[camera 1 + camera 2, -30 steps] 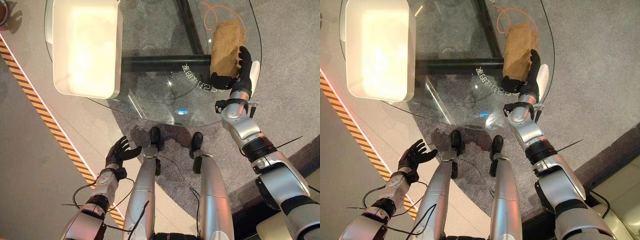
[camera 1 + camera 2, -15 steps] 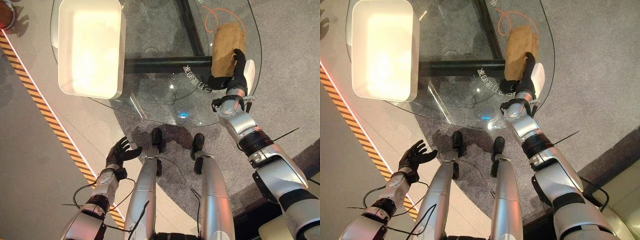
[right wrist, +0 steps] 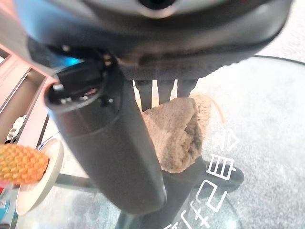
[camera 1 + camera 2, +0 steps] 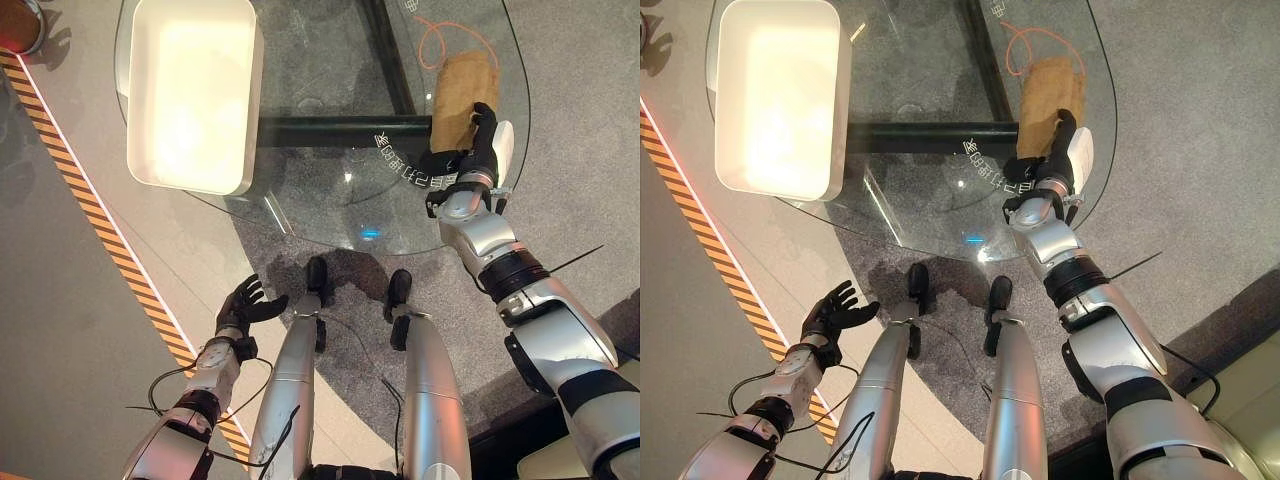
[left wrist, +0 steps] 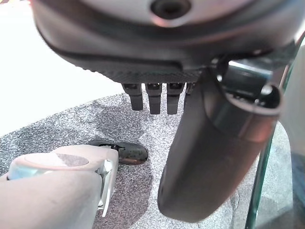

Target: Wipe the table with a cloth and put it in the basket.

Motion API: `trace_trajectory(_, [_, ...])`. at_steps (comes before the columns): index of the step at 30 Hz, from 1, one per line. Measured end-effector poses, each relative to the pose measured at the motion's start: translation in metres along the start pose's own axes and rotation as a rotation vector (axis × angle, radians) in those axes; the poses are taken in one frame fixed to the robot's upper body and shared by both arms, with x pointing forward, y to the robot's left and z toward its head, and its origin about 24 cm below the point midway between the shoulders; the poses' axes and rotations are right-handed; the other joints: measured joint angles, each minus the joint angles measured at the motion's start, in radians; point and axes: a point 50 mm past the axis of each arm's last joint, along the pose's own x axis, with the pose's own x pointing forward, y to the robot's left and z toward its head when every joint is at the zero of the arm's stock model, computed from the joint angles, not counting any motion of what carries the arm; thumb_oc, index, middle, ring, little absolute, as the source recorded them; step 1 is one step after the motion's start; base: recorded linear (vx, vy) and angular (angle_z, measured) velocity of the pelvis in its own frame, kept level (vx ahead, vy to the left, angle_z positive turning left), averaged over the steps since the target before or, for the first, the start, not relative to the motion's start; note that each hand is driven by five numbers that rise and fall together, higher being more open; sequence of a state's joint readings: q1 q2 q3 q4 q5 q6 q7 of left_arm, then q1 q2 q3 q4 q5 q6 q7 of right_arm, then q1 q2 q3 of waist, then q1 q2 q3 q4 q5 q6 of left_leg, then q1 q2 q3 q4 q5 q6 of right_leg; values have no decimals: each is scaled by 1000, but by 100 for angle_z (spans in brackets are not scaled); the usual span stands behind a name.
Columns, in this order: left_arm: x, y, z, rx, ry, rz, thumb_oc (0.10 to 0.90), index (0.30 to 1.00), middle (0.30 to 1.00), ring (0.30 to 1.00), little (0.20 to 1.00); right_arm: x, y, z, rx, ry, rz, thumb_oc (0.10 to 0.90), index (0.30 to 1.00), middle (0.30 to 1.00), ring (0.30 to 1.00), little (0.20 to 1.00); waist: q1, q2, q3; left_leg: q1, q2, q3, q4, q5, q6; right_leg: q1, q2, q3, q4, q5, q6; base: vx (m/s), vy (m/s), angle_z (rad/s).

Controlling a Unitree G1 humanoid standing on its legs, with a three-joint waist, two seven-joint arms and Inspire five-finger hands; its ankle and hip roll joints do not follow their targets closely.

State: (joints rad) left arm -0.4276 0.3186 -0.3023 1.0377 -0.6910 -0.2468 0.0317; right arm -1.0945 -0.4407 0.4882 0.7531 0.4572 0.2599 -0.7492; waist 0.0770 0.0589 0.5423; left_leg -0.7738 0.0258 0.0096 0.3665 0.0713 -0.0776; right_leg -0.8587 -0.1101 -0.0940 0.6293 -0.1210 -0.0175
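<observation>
1. The cloth [image 4: 462,92] is a tan, fuzzy, folded piece, longer than wide, lying flat on the glass tabletop [image 4: 330,180] near its right rim.
2. The right robot hand [image 4: 478,140] lies on the near end of the cloth with its fingers stretched out along it and its thumb at the cloth's near edge; the pictures do not show any part of the cloth gathered in a grip.
3. A thin orange cord [image 4: 440,30] loops on the glass just past the cloth's far end.
4. The white basket [image 4: 195,90] sits on the left part of the tabletop, well apart from the cloth, with bare glass between them.
5. The left robot hand [image 4: 245,305] hangs low beside the tabletop above the floor [image 4: 80,300], fingers loosely spread, holding nothing.
</observation>
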Motion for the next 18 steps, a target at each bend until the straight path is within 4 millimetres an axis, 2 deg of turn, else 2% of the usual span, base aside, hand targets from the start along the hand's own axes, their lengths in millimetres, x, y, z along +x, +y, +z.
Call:
trace_trajectory(9, [0,-2,2,-2,-5,-6,800,900,900,900,900,2,0,2,39,34,0,800,900,900,900,900,0,0,0,2,0,-1,0,0,0,3,0,-1,0,0,0,0,0,0])
trace_trajectory(18, [0,-3,2,-2,-4,-7,800,900,900,900,900,5,0,1,-76,33,-25,800,900,900,900,900,6,5,-1,2,0,-3,-1,2,0,4,-2,-4,0,0,0,0,0,0])
